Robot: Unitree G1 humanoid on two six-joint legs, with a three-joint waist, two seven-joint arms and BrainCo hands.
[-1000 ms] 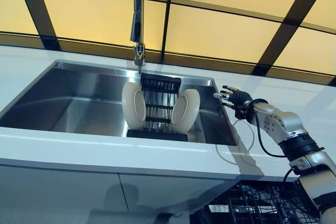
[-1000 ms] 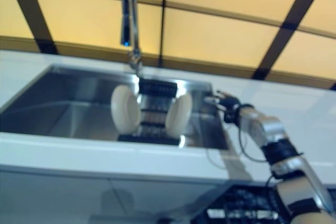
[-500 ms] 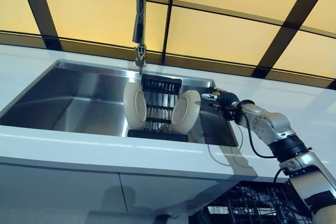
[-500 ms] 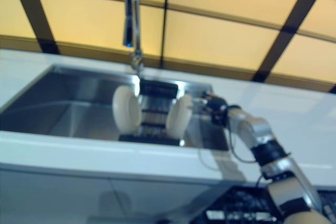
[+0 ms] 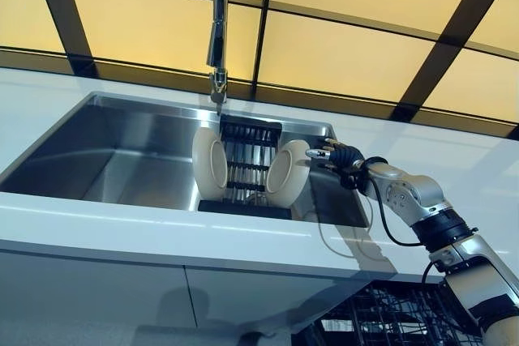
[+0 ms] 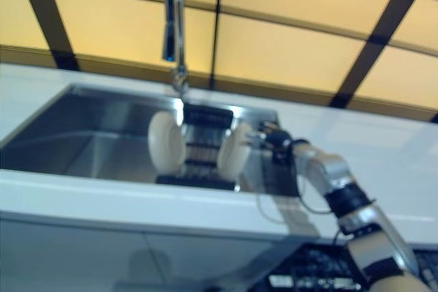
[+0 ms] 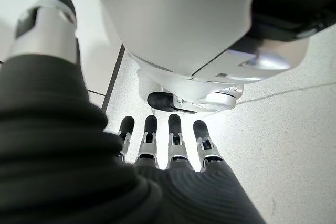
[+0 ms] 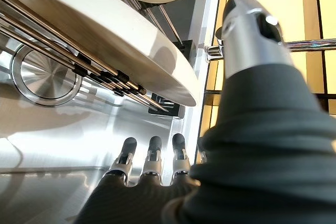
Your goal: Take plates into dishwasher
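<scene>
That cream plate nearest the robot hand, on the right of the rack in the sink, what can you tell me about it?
The round cream plate, glossy like ceramic, stands on edge, leaning a little, at the right end of the black wire dish rack inside the stainless steel sink. Its underside turns toward a second cream plate at the rack's left end. The right robot hand reaches over the sink beside its rim with straight fingers, very close; whether they touch it cannot be told. Its wrist view shows the rack's wires against the plate.

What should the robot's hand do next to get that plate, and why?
Probably ease the right hand a little further and curl its straight fingers round the rim of the nearer plate. The plate stands upright in the black rack in the sink, ungripped.
</scene>
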